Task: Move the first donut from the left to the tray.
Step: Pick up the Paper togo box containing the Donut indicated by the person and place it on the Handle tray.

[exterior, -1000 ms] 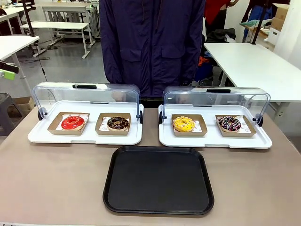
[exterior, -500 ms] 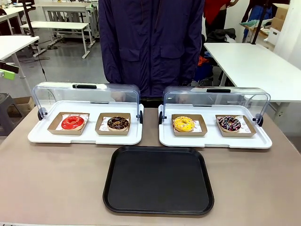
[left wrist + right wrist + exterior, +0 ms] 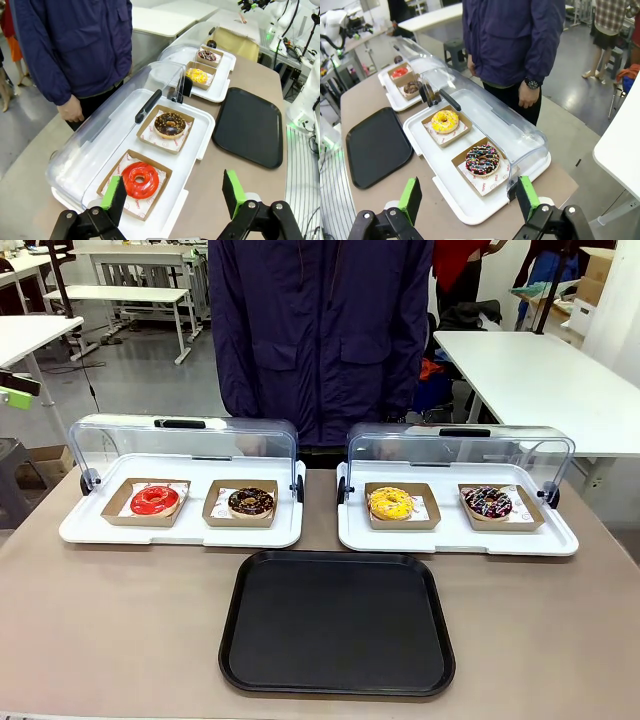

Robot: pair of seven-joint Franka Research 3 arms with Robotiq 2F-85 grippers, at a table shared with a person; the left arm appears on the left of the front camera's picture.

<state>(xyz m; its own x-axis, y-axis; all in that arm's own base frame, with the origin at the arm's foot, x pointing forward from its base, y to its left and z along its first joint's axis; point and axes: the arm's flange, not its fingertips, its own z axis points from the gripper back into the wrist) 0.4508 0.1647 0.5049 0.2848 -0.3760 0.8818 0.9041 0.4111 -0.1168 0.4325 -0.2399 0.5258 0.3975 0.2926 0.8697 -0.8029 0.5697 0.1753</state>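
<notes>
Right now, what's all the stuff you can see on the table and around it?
Red-iced ring donut in a brown cardboard dish: one, red, left white tray.
Chocolate-iced ring donut: one, brown, same tray.
Yellow-iced ring donut: one, yellow, right white tray.
Sprinkled chocolate ring donut: one, dark, right white tray.
White plastic trays with clear domed lids: two, white, far side, lids raised.
Flat black plastic tray: one, black, near middle.
Table: one, beige.
Person in a dark blue jacket: one, far side.
Left gripper: black, green pads, open.
Right gripper: same, open.
</notes>
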